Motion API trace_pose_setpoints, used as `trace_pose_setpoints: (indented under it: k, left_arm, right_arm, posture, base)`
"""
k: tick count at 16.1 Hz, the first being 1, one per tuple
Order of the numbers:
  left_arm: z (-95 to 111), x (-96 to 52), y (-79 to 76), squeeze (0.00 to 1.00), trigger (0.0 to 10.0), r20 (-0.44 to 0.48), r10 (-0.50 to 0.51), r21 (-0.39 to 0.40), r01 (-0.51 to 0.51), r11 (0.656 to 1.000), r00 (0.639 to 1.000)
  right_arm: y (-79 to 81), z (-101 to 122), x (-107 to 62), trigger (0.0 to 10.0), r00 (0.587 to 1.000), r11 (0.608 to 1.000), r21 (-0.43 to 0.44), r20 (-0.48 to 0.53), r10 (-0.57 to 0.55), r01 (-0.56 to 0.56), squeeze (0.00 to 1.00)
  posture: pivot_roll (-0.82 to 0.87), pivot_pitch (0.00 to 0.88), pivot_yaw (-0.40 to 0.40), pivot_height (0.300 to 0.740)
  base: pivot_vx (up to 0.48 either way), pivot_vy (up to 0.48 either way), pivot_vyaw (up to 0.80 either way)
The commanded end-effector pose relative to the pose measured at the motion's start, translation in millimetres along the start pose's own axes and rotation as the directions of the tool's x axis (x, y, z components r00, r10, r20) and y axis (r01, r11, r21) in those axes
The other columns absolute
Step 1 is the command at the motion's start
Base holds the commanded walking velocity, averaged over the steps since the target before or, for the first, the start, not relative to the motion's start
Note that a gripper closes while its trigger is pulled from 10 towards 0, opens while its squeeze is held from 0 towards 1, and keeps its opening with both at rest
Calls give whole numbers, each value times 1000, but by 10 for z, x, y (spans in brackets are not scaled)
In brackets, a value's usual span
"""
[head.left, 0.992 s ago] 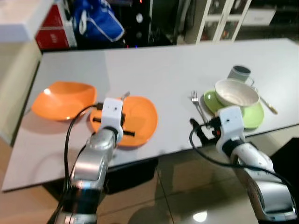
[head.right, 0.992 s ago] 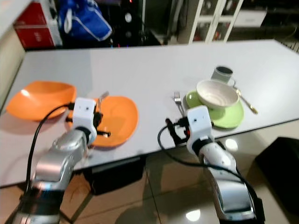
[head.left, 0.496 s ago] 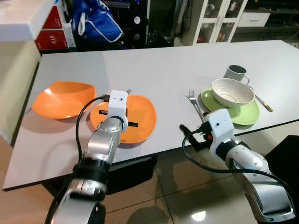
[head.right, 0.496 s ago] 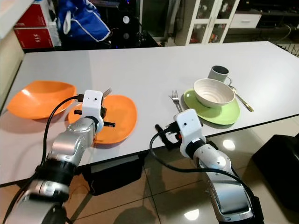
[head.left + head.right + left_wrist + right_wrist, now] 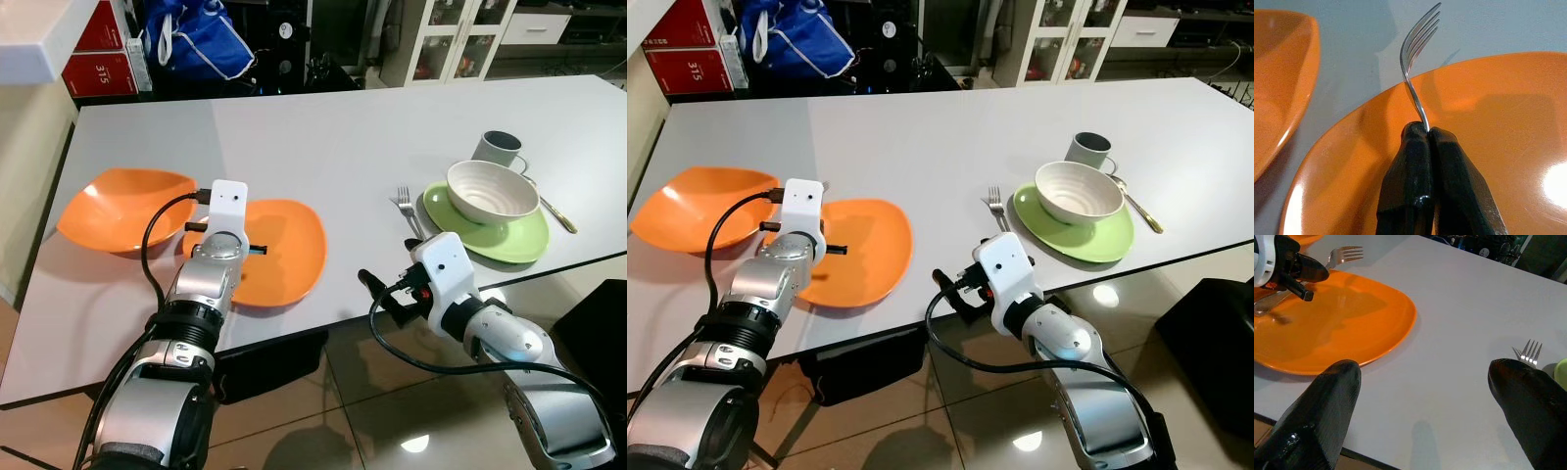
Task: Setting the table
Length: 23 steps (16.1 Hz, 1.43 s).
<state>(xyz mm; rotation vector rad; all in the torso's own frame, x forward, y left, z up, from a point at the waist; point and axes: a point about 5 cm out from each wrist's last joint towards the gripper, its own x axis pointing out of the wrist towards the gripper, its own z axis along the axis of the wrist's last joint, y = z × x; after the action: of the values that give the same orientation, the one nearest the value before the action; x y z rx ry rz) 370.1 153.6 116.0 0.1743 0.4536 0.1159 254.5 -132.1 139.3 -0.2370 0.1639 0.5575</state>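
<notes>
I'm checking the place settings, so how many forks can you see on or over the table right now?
2. One fork is held in the left pincer over the orange plate; the other fork lies on the table beside the green plate.

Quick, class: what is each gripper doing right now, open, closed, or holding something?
Left gripper: closed on a fork, above the orange plate.
Right gripper: open, holding nothing, near the table edge.

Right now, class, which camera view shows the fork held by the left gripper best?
The left wrist view: the fork is close up, its handle clamped between the left gripper fingers above the orange plate. The right wrist view shows its tines at a distance; the eye views show a sliver behind the wrist.
</notes>
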Motion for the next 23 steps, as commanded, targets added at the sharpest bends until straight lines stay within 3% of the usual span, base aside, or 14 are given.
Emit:
trace_pose_setpoints:
  k: [1, 8, 9, 17, 19, 23]
  left_arm:
    - [-6, 8, 15, 0, 10000, -26, 22, 8, -22, 1000, 999]
    - [-63, 3, 4, 20, 10000, -80, 4, -8, -4, 1000, 997]
    - [-56, 3, 6, 988, 10000, -83, 1, -13, -2, 1000, 997]
    - [-55, 4, 17, 1000, 10000, -90, -7, -20, 6, 1000, 996]
    - [-36, 7, 38, 1000, 10000, -82, -3, -16, 1, 1000, 997]
    - [-27, 8, 65, 1000, 10000, -75, 5, -14, -6, 1000, 997]
  right_arm:
    - [-15, 12, -16, 10000, 1000, 1000, -10, -5, 11, -11, 0]
    - [16, 14, -4, 10000, 999, 999, -11, -7, 41, -41, 0]
    - [14, 16, -4, 10000, 999, 999, -12, -7, 41, -41, 0]
    - [27, 49, -8, 10000, 998, 998, 25, 32, 63, -64, 0]
    - [60, 111, -45, 10000, 986, 985, 86, 90, 144, -151, 0]
    - [125, 129, -70, 10000, 970, 968, 105, 107, 219, -230, 0]
  posture:
    - [-46, 0, -61, 740]
    - [-40, 0, -67, 740]
    - [-40, 0, -67, 740]
    - [-42, 0, -65, 740]
    - [-41, 0, -65, 740]
    - [-40, 0, -64, 740]
  base:
    - [0, 0, 0]
    - [0, 0, 0]
    - [0, 0, 0]
    - [0, 0, 0]
    - [0, 0, 0]
    - [0, 0, 0]
